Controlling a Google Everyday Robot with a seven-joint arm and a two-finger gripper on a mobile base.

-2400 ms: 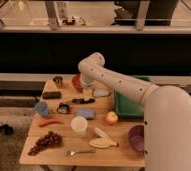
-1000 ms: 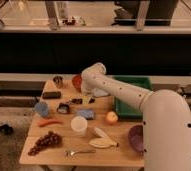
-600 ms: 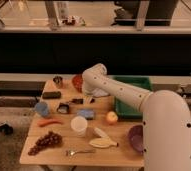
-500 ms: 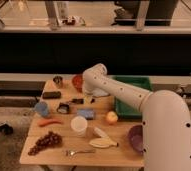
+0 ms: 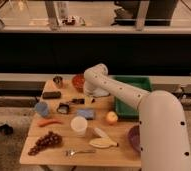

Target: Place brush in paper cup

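Observation:
The brush (image 5: 68, 105) lies on the wooden table (image 5: 59, 157) left of centre, its round dark head to the left and its black handle pointing right. The white paper cup (image 5: 79, 125) stands upright in front of it, nearer the table's front edge. My gripper (image 5: 90, 96) hangs from the white arm, low over the table at the right end of the brush handle. The wrist hides most of it. I cannot tell whether it touches the handle.
A small metal cup (image 5: 58, 80), a red bowl (image 5: 78, 80) and a black block (image 5: 51, 94) are at the back left. A green tray (image 5: 131, 97) is at the right. A blue cup (image 5: 41, 108), blue sponge (image 5: 87, 114), apple (image 5: 111, 117), grapes (image 5: 45, 142), fork (image 5: 79, 151), banana (image 5: 104, 142) and purple bowl (image 5: 134, 137) surround the paper cup.
The arm has come almost straight down, bringing my gripper low by the brush handle. Over the last half second it has barely moved. The brush and cup stay put.

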